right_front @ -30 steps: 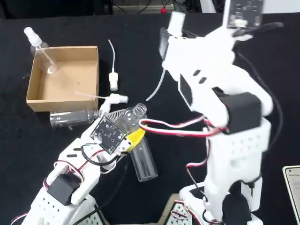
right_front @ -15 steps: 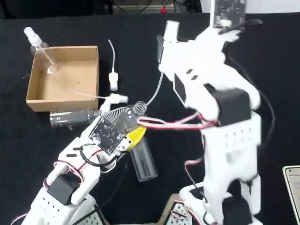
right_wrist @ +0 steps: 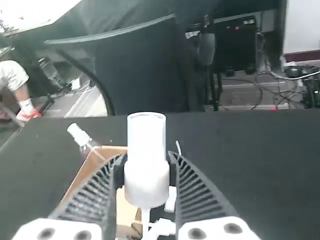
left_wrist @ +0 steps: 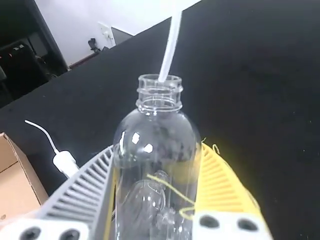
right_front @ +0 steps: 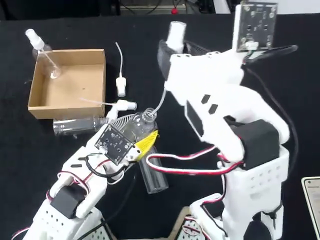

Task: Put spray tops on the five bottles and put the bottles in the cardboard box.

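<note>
Lying on the black bench (right_front: 30,165) beside the left arm, 1 uncapped clear bottle (right_front: 152,176) is seen nearest. Just beyond it, a second bottle (left_wrist: 155,150) is clamped around its body by the left tool (right_front: 136,132) and held tilted, its open neck toward the far side. A thin white tube (left_wrist: 169,45) is met at that neck's mouth. The tube hangs from a spray top (right_wrist: 146,150) that is gripped between the fingers of the right tool (right_wrist: 145,167), raised above the bench. To the left, a third bottle (right_front: 77,125) is laid along the near wall of the cardboard box (right_front: 65,113). A loose spray top (right_front: 123,105) is found at the box's near right corner, and a farther spray top (right_front: 120,86) just beyond it. At the box's far left corner a capped bottle (right_front: 40,49) is seen, leaning.
</note>
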